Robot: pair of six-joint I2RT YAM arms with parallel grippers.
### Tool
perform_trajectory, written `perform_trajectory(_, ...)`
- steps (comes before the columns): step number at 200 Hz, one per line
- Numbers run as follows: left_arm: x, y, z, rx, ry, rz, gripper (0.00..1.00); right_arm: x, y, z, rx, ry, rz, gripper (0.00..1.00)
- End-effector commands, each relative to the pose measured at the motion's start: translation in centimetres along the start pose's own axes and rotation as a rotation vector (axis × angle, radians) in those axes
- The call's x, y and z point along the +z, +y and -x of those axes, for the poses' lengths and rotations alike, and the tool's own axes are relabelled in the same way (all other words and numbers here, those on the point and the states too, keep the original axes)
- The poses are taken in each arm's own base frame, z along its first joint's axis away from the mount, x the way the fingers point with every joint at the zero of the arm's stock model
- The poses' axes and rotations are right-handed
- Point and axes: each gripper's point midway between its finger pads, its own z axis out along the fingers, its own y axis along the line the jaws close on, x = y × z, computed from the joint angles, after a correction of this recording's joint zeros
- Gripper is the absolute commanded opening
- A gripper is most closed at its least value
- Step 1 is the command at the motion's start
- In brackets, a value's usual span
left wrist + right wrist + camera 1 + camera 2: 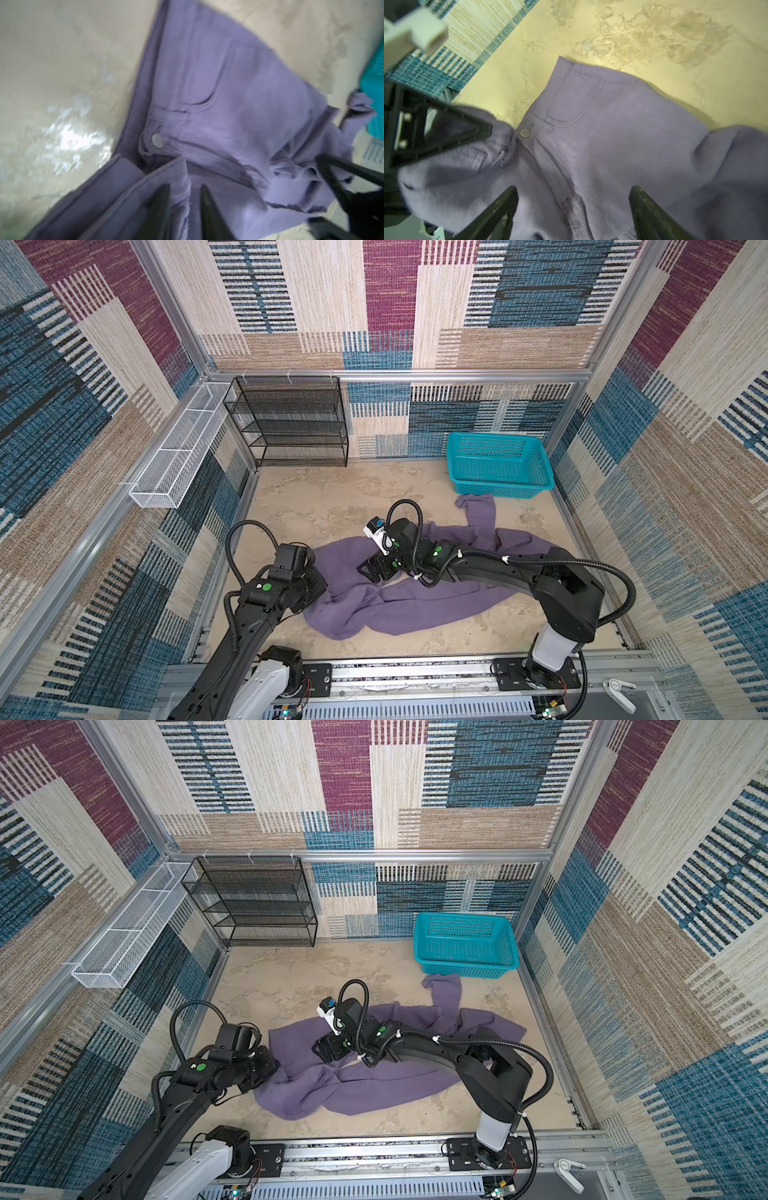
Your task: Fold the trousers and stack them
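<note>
teal basket (pixel 498 486), trousers (pixel 415 608) spread outside it

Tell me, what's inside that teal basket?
Only its bare mesh floor shows inside the teal basket; the near wall hides a strip. The trousers lie outside, by its front.

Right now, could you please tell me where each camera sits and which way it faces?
Top views: high over the near edge, looking down on trousers, basket, both arms.
Left wrist: on the left arm, past the left tool toward the button; right tool shows.
Right wrist: on the right arm, past the right tool toward that button; left tool shows.
Wrist views share the button.
</note>
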Motion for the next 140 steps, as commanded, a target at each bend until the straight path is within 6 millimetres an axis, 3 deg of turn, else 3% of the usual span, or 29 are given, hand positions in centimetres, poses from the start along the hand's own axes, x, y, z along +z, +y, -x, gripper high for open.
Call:
perform_trajectory(1, 1.0, 2.4, -2.0, -0.117, 0.053, 0.058, 0.56, 0.9, -1.1, 0.3, 0.035, 0.013, -0.066, 0.82)
perform_trajectory(7, 1.0, 2.3, -2.0, -0.123, 0.05, 0.052, 0.58, 1.4, -1.7, 0.1, 0.043, 0.027, -0.093, 0.78)
perform_trajectory(19, 0.5, 1.6, -1.3, -0.118, 0.027, 0.033, 0.62, 2.2, -2.7, 0.1, 0.058, 0.047, -0.143, 0.57)
perform_trajectory(31, -0.5, 0.4, 0.0, -0.093, -0.014, 0.017, 0.65, 3.0, -3.5, 0.1, 0.079, 0.062, -0.173, 0.48)
perform_trajectory(57, -2.2, -2.5, 4.1, -0.026, -0.126, 0.013, 0.7, 3.5, -4.2, 0.5, 0.112, 0.064, -0.176, 0.47)
perform_trajectory(75, -1.6, -4.2, 6.9, 0.024, -0.177, 0.051, 0.72, 2.4, -4.7, 1.2, 0.129, 0.034, -0.179, 0.47)
perform_trajectory(90, 0.0, -4.6, 8.4, 0.057, -0.155, 0.131, 0.73, 0.8, -6.0, 1.7, 0.152, 0.013, -0.204, 0.47)
perform_trajectory(103, 1.4, -4.5, 8.9, 0.069, -0.11, 0.189, 0.85, -0.8, -7.6, 2.0, 0.184, -0.008, -0.217, 0.46)
perform_trajectory(117, 2.9, -4.3, 9.2, 0.083, -0.089, 0.22, 0.85, -2.3, -9.3, 1.9, 0.216, -0.02, -0.244, 0.46)
perform_trajectory(129, 4.3, -4.3, 9.5, 0.09, -0.086, 0.228, 0.82, -3.5, -10.7, 1.8, 0.24, -0.028, -0.268, 0.46)
perform_trajectory(140, 5.5, -4.4, 9.7, 0.094, -0.079, 0.232, 0.7, -4.5, -11.5, 1.8, 0.254, -0.037, -0.285, 0.47)
